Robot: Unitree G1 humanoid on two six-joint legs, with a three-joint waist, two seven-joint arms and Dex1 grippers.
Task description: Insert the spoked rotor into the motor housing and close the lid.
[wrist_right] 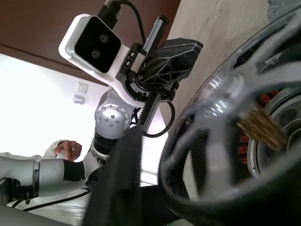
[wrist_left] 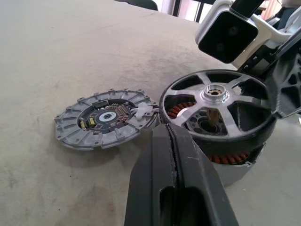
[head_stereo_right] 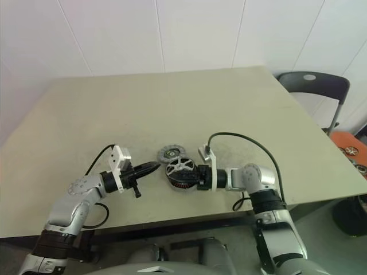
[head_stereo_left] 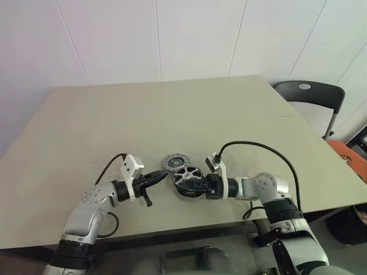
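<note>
The spoked rotor (wrist_left: 217, 106) lies slightly tilted on top of the motor housing (wrist_left: 229, 162), and copper windings show through its spokes. The lid (wrist_left: 104, 118) lies flat on the table just beside the housing, its inner face with a circuit board turned up. My left gripper (head_stereo_left: 159, 178) is shut and empty, and it points at the rotor's near-left rim from a short way off. My right gripper (head_stereo_left: 195, 185) reaches in from the right at the rotor's rim. One of its fingers (wrist_right: 121, 179) stands a small gap away from the rim, so it is open.
The beige table (head_stereo_left: 172, 114) stretches far behind the parts. A dark chair (head_stereo_left: 310, 91) stands past the table's right corner, with an orange object (head_stereo_left: 351, 156) on the floor near it. A person's hand (wrist_right: 66, 149) shows beyond my left arm in the right wrist view.
</note>
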